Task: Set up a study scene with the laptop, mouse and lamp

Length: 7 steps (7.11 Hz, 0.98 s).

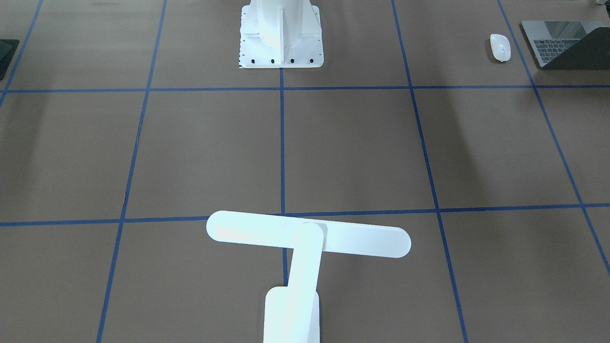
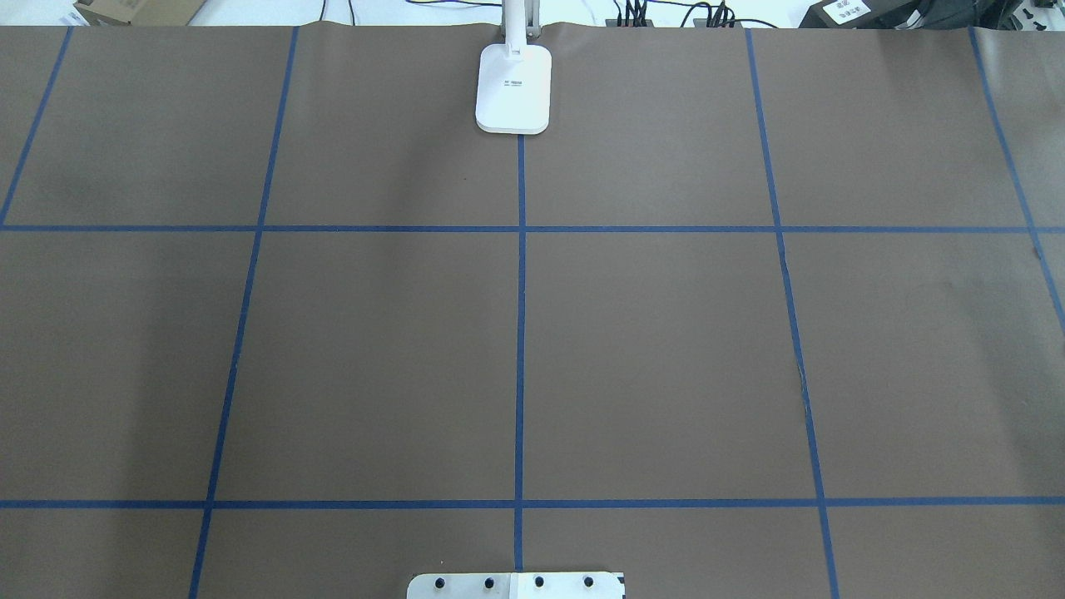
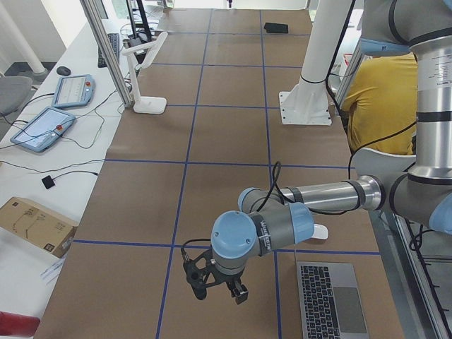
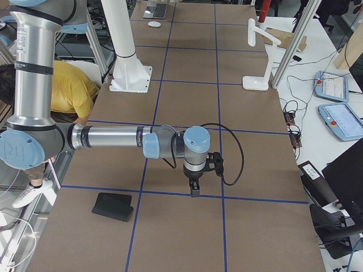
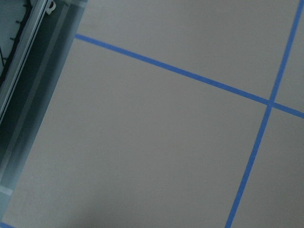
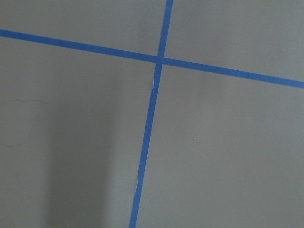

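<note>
The laptop (image 1: 553, 45) lies open at the table's corner on my left side, with the mouse (image 1: 500, 47) just beside it; both also show in the exterior left view, laptop (image 3: 332, 304) and mouse (image 3: 319, 232). The lamp (image 1: 305, 236) stands at the far middle edge, its base in the overhead view (image 2: 513, 87). My left gripper (image 3: 219, 288) hangs over the table beside the laptop, touching nothing. My right gripper (image 4: 194, 190) hangs over bare table on the other side. Both are open. The wrist views show only table and, in the left one, a metal rail.
A flat black pad (image 4: 113, 205) lies near my right gripper, also in the front view (image 1: 7, 52). The white bolted pedestal (image 1: 281, 33) stands at the robot's side. Blue tape lines grid the brown table (image 2: 666, 349). An operator in yellow (image 3: 378, 99) sits behind the pedestal.
</note>
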Each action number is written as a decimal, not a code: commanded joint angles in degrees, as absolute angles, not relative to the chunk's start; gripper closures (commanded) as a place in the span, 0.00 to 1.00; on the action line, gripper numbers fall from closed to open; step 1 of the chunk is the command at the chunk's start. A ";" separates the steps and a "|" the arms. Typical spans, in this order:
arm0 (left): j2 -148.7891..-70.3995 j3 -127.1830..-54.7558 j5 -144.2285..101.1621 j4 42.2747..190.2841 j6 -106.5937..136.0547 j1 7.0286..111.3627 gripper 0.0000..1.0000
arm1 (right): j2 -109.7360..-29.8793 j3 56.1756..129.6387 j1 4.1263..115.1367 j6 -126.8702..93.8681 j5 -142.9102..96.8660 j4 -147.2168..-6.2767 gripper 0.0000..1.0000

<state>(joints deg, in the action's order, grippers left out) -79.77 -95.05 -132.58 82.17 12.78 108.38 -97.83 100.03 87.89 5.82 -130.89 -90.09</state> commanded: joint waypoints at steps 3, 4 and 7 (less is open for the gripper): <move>-72.07 -98.61 -132.19 69.14 23.02 115.73 0.01 | -97.82 100.11 87.89 5.89 -130.96 -90.00 0.00; -71.64 -98.79 -130.88 67.60 26.59 116.53 0.01 | -97.74 100.11 87.89 5.89 -130.96 -90.00 0.00; -69.52 -98.09 -130.96 67.67 32.60 118.04 0.06 | -97.47 100.11 87.89 5.80 -130.96 -90.00 0.00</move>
<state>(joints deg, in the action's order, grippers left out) -69.94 -98.50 -130.86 67.74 31.01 117.61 -97.58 100.11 87.89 5.87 -130.96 -90.00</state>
